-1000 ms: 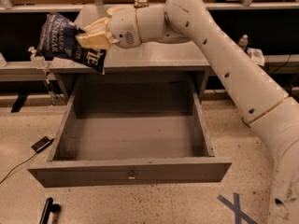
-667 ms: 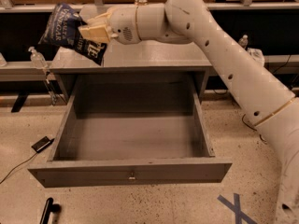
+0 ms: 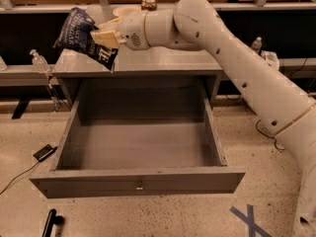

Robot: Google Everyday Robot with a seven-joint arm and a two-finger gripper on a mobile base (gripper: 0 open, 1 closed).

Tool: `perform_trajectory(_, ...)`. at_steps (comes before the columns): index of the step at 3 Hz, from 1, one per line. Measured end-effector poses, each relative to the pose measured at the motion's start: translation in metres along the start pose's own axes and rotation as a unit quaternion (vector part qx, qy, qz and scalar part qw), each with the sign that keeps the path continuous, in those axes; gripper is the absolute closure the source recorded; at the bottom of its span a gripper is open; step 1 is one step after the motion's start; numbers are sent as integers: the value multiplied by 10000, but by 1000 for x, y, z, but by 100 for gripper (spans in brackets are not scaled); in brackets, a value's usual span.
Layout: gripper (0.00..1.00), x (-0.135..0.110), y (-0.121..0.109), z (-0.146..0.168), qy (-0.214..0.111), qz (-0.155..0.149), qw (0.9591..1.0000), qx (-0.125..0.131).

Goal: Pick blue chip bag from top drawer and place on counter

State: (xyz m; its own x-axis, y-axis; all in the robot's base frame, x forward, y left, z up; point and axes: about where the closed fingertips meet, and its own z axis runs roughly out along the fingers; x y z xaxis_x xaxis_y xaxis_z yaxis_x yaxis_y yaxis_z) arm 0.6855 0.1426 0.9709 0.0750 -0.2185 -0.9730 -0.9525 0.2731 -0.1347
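Blue chip bag (image 3: 79, 29) carried rightward since a second ago, now over the counter's (image 3: 163, 63) front-left corner.
Gripper (image 3: 105, 36) clamps bag's right side; bag's long axis slants down-right, clear of the open top drawer (image 3: 138, 180).

Robot lab: gripper (image 3: 105, 36) over grey counter (image 3: 163, 62)

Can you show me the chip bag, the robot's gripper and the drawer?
blue chip bag (image 3: 76, 27): camera view, dark crinkled face.
gripper (image 3: 101, 36): camera view, between its fingertips, clamped on the bag, upper left.
top drawer (image 3: 187, 179): camera view, flat front panel.
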Motion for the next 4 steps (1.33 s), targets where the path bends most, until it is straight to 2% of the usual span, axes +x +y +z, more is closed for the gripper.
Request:
perform_trajectory(1, 100, 3, -25, 0, 49, -106, 9999, 113)
perform_trajectory(2, 100, 12, -59, -8, 175, -108, 9985, 510)
perform_trajectory(3, 100, 31, -88, -4, 463, 35, 9951, 867)
perform_trajectory(4, 98, 51, -116, 3, 494, 164, 9934, 1019)
